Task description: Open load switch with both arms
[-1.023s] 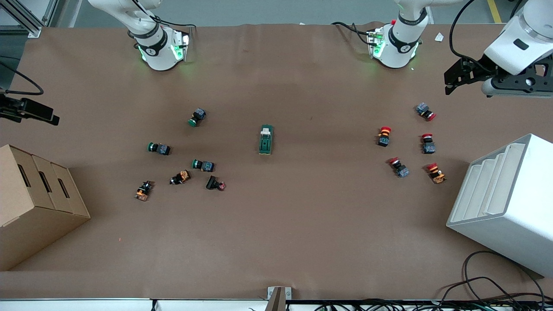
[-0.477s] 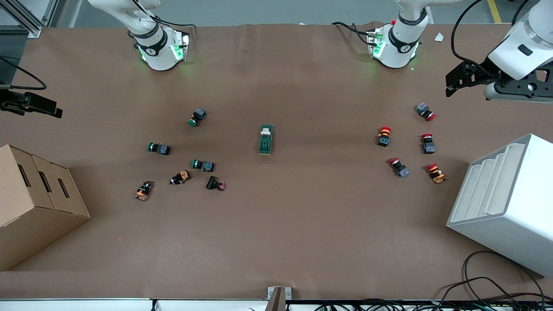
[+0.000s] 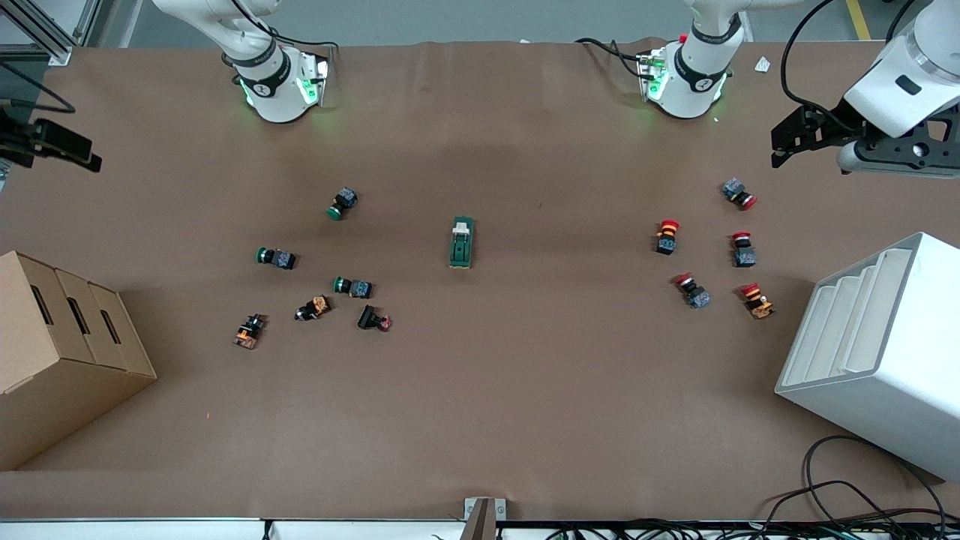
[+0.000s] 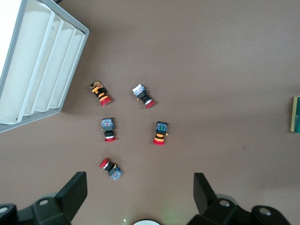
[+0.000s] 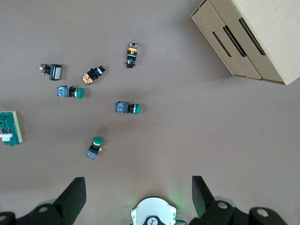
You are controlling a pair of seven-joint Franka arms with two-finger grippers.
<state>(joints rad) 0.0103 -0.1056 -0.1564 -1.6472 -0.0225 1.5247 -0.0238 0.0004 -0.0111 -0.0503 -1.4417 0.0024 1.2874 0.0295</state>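
Observation:
The load switch (image 3: 462, 242) is a dark-green block with a white lever tab, lying flat at the middle of the table. It shows at the rim of both wrist views (image 4: 296, 115) (image 5: 9, 129). My left gripper (image 3: 781, 145) hangs high over the left arm's end of the table, above the red push buttons, and its jaws are wide open (image 4: 139, 193) with nothing between them. My right gripper (image 3: 88, 159) hovers over the right arm's end, off to the side of the cardboard box, also open and empty (image 5: 138, 193). Both are well away from the switch.
Several green and orange push buttons (image 3: 352, 286) lie scattered toward the right arm's end. Several red ones (image 3: 667, 235) lie toward the left arm's end. A cardboard box (image 3: 60, 352) and a white slotted rack (image 3: 877, 352) stand at the two ends of the table.
The right gripper has drifted toward the robots' bases, rising in the front view. The left gripper has barely shifted. The load switch and the buttons have not moved.

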